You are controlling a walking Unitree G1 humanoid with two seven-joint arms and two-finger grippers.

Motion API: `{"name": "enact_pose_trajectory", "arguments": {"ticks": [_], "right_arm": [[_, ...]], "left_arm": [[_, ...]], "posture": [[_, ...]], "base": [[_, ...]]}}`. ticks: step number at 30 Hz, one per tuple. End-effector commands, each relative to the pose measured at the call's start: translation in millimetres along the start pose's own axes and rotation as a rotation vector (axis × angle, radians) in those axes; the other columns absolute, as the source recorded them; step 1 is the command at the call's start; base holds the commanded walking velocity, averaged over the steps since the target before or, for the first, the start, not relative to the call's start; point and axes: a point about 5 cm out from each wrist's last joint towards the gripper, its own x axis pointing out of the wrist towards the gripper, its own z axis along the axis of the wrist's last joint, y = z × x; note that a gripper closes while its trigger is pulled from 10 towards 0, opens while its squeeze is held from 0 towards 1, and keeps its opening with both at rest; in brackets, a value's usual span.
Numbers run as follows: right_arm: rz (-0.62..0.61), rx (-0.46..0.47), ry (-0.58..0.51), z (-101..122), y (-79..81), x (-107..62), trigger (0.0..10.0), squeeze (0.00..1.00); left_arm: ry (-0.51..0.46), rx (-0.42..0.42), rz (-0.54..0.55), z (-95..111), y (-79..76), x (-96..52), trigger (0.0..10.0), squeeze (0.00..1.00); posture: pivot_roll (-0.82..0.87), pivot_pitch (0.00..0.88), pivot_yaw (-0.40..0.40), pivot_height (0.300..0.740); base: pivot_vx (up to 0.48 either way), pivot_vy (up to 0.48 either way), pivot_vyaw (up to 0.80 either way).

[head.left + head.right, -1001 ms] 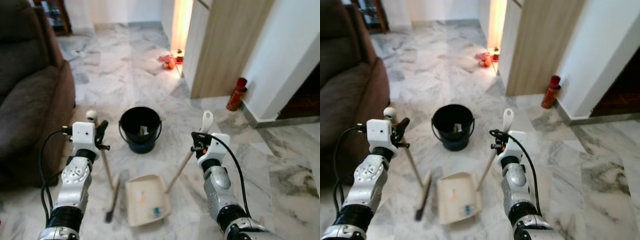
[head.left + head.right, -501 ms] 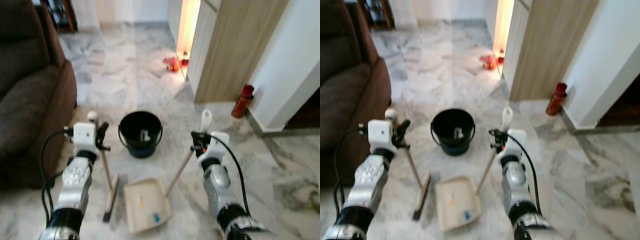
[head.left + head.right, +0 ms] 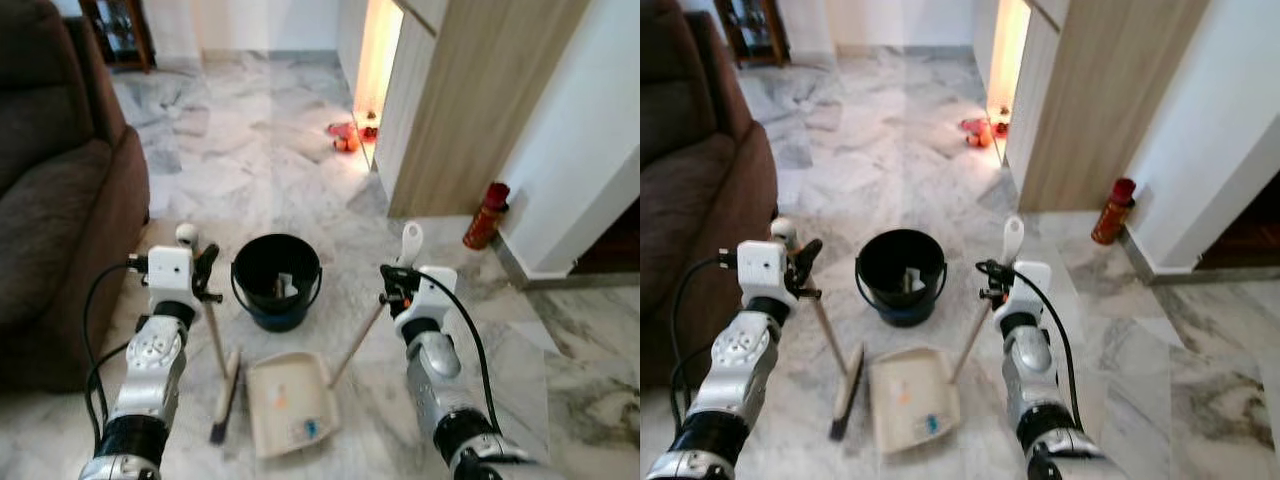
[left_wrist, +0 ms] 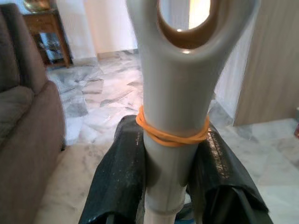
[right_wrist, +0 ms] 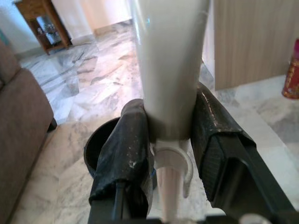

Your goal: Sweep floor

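The left gripper [image 4: 166,186] clamps the broom [image 3: 222,372] handle, the right gripper [image 5: 170,158] the dustpan [image 3: 290,402] handle, before the black bucket [image 3: 276,281].

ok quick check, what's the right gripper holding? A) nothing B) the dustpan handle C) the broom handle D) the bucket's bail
B: the right gripper has its fingers closed around the pale dustpan handle, which runs down to the dustpan on the floor; the broom is in the left gripper.
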Motion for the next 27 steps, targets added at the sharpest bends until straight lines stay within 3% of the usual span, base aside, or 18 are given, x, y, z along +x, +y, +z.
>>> {"name": "enact_pose_trajectory", "arguments": {"ticks": [1, 27], "right_arm": [[-0.003, 0.004, -0.058, 14, 0.3, 6.2, 10.0, 0.0], [0.024, -0.004, -0.123, 25, 2.8, 6.8, 10.0, 0.0]], "left_arm": [[-0.063, -0.001, -0.023, 12, -6.5, 4.5, 10.0, 0.0], [-0.054, 0.019, -0.017, 9, -0.4, 1.0, 10.0, 0.0]], "posture": [[0.08, 0.031, -0.022, 0.74], [0.08, 0.05, -0.021, 0.74]], "base": [[0.0, 0.0, 0.0], [0.0, 0.0, 0.0]]}}
